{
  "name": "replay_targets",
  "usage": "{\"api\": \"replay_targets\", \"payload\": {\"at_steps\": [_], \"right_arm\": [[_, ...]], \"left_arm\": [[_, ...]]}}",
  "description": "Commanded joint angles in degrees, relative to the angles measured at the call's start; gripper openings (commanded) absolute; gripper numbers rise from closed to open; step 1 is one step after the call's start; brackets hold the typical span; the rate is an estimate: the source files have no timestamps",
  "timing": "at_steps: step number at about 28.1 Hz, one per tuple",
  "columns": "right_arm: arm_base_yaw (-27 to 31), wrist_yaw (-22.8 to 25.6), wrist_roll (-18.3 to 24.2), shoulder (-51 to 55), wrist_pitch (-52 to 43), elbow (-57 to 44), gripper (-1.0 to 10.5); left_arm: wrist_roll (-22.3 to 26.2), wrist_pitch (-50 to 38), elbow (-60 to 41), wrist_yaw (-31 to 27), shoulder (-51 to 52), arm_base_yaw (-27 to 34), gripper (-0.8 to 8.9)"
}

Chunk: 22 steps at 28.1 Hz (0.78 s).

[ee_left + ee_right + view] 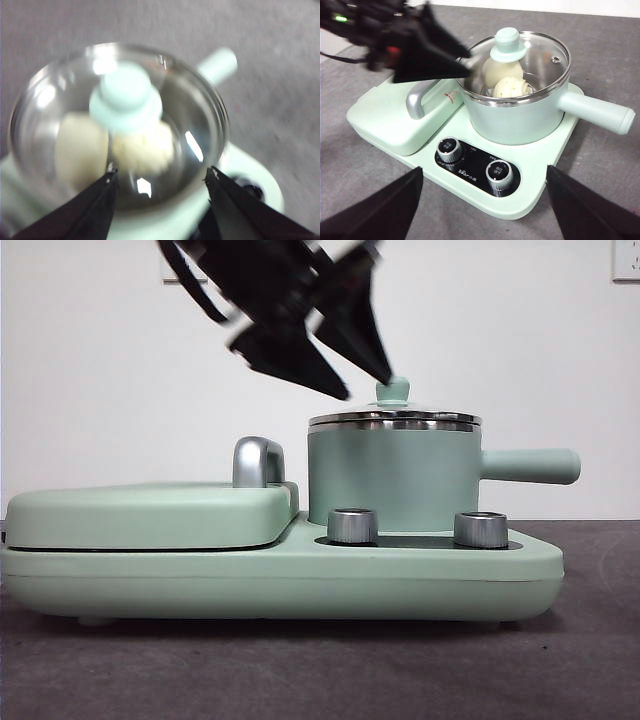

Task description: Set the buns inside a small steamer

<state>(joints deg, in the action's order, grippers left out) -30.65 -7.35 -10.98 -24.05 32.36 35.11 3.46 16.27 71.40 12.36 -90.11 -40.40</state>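
The small steamer [395,480] stands on the right half of a mint green cooker, its glass lid [540,55] on and its side handle [595,112] pointing away from the griddle. Both buns lie inside under the glass: the smooth one [495,70] [80,147] and the ridged one [512,86] [145,147]. My left gripper [160,174] [365,385] hangs open and empty just above the lid, beside the green knob [393,392] [125,97]. In front of the cooker and higher, my right gripper [484,169] is open and holds nothing.
A flat green griddle lid [150,515] with a silver handle [257,462] covers the cooker's left half. Two steel dials [352,525] [480,529] sit at the front of the base [280,585]. Grey table cloth [300,670] lies all round.
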Motion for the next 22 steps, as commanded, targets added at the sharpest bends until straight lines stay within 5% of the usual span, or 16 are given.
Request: {"api": "replay_targets", "payload": {"at_steps": [1,11,22], "right_arm": [[-0.3,-0.2,-0.8,-0.2,-0.3,0.3,3.9],[-0.3,-5.2,-1.6,-2.8,1.8,0.4,3.9],[-0.4,-14.3,-1.7,-17.4,0.1,0.9,3.9]], "left_arm": [[-3.7,7.0,0.6,0.3,3.2,0.2,2.85],[-7.9,32.4,0.0,0.3,13.7,1.6,2.8],[-13.5,33.0,-14.4,-2.8,29.0,1.9,2.8]]}}
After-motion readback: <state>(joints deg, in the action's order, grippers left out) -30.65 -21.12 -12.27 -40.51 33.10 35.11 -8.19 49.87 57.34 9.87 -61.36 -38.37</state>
